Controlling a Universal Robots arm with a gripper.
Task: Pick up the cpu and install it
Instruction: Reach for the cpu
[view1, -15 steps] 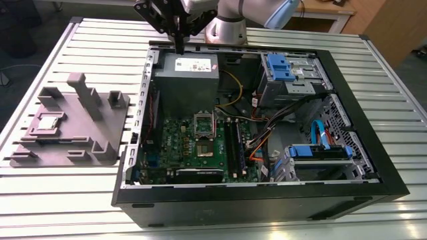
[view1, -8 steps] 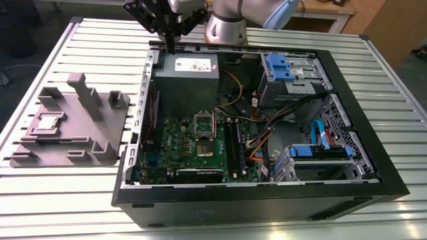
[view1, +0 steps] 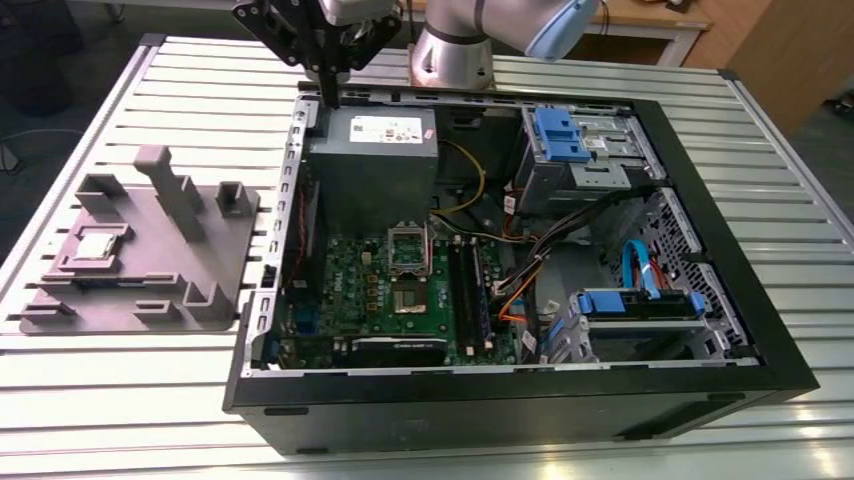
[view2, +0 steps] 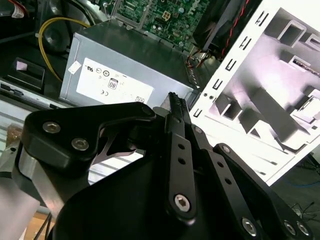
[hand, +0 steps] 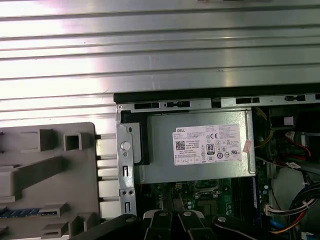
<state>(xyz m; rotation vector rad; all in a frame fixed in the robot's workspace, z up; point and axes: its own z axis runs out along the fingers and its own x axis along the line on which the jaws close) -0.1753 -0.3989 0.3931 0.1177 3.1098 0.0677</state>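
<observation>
Nearest the exterior camera, found a slatted aluminium table (view1: 134, 400) carrying a black metal tower case (view1: 534, 400), laid on its side with the side panel off. Just beyond the case's near wall, observed a green circuit board (view1: 360, 290) lying flat on the case floor, with a dark square socket with metal frame (view1: 406, 292) near the board's middle.

On the exterior view's left of the case, level with the board, located a large grey plastic tray with raised blocks (view1: 120, 285), resting on the table just beside the case wall. Located the cpu (view1: 96, 245), a small flat square chip with a silver-grey top, seated in a recess of that tray, well apart from both socket and gripper.

Farther back inside the case, noted a grey metal power-supply box with a white label (view1: 374, 150) against the far wall, a yellow cable (view1: 467, 175) looping beside it, and blue plastic drive brackets (view1: 561, 135) toward the exterior view's right.

Farthest back, found the black two-finger gripper (view1: 327, 92) hanging vertically from the silver arm (view1: 454, 50) over the case's far corner, tips near the power-supply box. Could not determine contact with the case rim. Recorded the fingers (view2: 175, 135) as closed tip to tip, gripping nothing. Confirmed in both wrist views the labelled box close beneath the gripper.
</observation>
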